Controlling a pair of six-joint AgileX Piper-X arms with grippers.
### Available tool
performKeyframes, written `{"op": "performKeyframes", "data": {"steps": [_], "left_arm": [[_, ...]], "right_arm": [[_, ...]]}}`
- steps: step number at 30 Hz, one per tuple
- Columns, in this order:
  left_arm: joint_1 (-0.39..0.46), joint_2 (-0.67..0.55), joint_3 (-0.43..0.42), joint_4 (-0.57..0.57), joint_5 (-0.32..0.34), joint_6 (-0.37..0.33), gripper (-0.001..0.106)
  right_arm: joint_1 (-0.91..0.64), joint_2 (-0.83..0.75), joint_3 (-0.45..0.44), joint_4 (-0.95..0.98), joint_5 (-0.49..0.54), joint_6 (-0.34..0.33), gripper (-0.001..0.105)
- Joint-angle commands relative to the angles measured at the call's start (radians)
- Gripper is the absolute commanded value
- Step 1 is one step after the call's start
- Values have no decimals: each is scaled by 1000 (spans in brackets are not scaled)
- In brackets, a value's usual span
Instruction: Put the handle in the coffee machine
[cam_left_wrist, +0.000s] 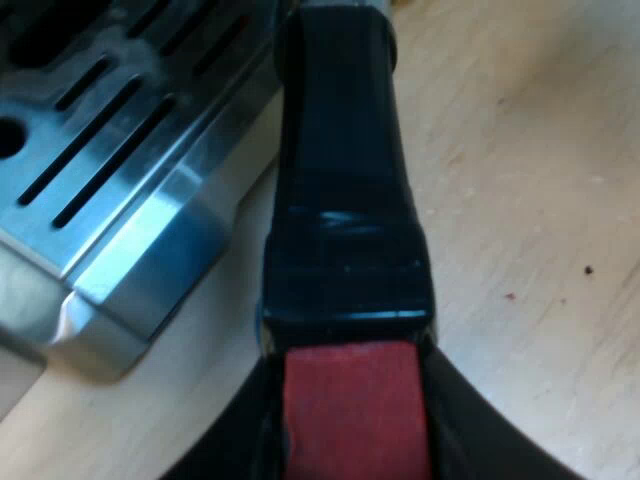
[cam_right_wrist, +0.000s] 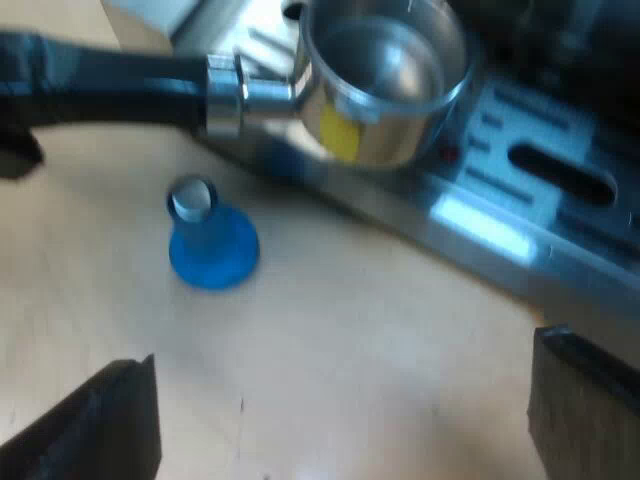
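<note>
2 parts make up the holder (cam_right_wrist: 380, 90): a round, shiny metal basket, empty and open upward, with a yellow patch on its outer wall, and a long dark handle (cam_left_wrist: 340, 180) joined to it by a metal collar. The handle widens toward its red end (cam_left_wrist: 355, 400). The holder is held clear of the table (cam_right_wrist: 350, 330), its basket at the front of the espresso machine (cam_right_wrist: 520, 200) over the edge of the slotted drip tray (cam_left_wrist: 110, 150), not yet locked in. The left gripper (cam_left_wrist: 350, 440) clamps the handle at the red end, its fingers (cam_left_wrist: 480, 440) pressed against both sides, the arm lined up along the handle. The right gripper (cam_right_wrist: 340, 420) hovers above the table facing down, its 2 fingers spread wide with nothing between them. A blue tamper (cam_right_wrist: 212, 240) stands upright on the table near the machine's front, apart from the holder.
</note>
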Motion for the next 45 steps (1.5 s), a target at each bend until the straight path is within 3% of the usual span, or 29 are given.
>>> {"op": "performKeyframes", "data": {"steps": [1,5,7,8,10,14,15,23,27,38,45], "left_arm": [[20,-15,-21,2,26,37,0],[23,-15,-23,5,26,42,0],[54,-15,-46,46,37,97,0],[146,-15,-99,117,129,154,0],[169,-15,-108,141,152,182,0],[184,-15,-109,158,154,209,0],[211,-15,-109,207,177,265,0],[229,-15,-109,280,194,397,0],[229,-15,-109,284,194,414,0],[229,14,-109,298,214,414,0],[229,15,-109,310,217,430,0]], "right_arm": [[20,-10,-11,-43,57,-17,77],[27,-10,-11,-63,61,-17,77],[27,-10,-11,-65,61,-17,77],[27,-10,-11,-74,61,-17,77],[27,-10,-11,-76,61,-17,77],[27,-10,-11,-88,61,-17,77],[27,-10,-11,-89,61,-17,77],[32,-10,-11,-167,38,-9,77],[64,-3,-11,-195,45,-10,77],[200,93,-11,-293,385,-11,77],[202,143,-11,-376,429,-10,77]]}}
